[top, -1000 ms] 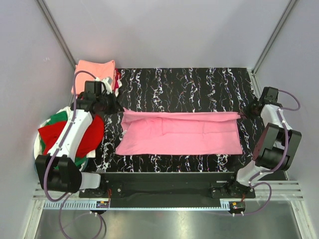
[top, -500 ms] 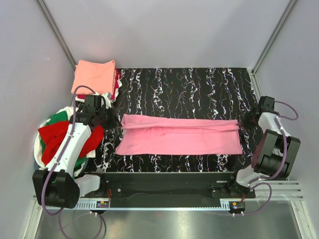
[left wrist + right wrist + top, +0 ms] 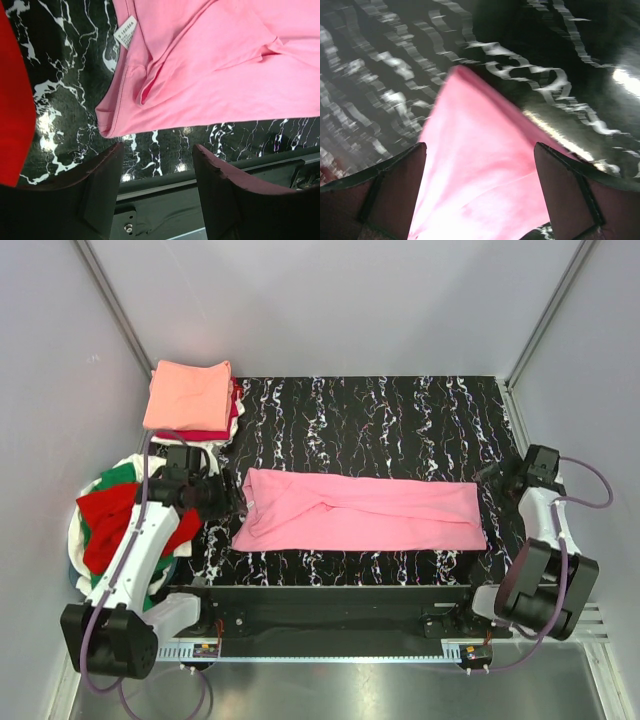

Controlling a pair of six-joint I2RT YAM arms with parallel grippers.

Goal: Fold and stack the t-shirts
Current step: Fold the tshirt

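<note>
Pink t-shirt (image 3: 360,512): centre of frame, flat on the tabletop (image 3: 400,410) as a long band, neck label (image 3: 125,34) at its left end. Probably laid out for a crosswise fold.
Left end effector (image 3: 156,150): at that end, jaws wide, empty.
Right end effector (image 3: 480,145): over the opposite corner, jaws wide, gripping nothing.
Loose heap (image 3: 120,525): left edge, red, green and white, crowding the left arm.
Folded stack (image 3: 188,393): upper left, salmon on top, well apart from the band. Likely destination.
</note>
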